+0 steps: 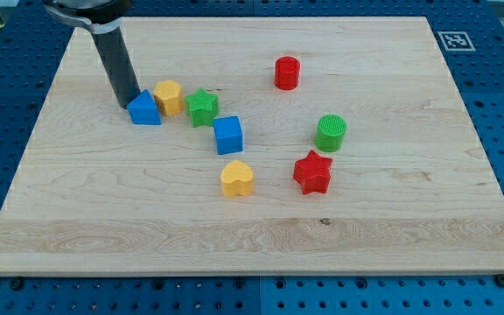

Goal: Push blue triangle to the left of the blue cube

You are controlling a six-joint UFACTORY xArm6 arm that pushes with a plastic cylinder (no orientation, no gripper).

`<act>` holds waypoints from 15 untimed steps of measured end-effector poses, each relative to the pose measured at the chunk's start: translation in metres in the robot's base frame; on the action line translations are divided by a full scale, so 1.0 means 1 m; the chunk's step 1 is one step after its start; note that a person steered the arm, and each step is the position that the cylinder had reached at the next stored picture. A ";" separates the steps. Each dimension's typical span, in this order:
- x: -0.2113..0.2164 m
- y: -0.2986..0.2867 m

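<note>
camera view — item: my tip (128,104), upper left of the frame, touching the blue triangle (145,109) on its left edge. no gripper fitted; the rod grasps nothing. blue cube (228,135) sits lower right of the triangle, near centre. yellow block (169,96) touches the triangle's right; green star (202,107) lies between. risk, as judged — a rightward push drives the yellow block and star into the cube, shifting it.
</note>
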State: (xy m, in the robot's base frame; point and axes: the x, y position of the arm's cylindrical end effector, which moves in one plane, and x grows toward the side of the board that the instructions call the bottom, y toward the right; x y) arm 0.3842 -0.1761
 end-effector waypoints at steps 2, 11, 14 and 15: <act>-0.062 0.000; -0.025 0.023; 0.052 0.039; 0.054 0.041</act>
State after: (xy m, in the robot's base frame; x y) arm 0.4382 -0.1350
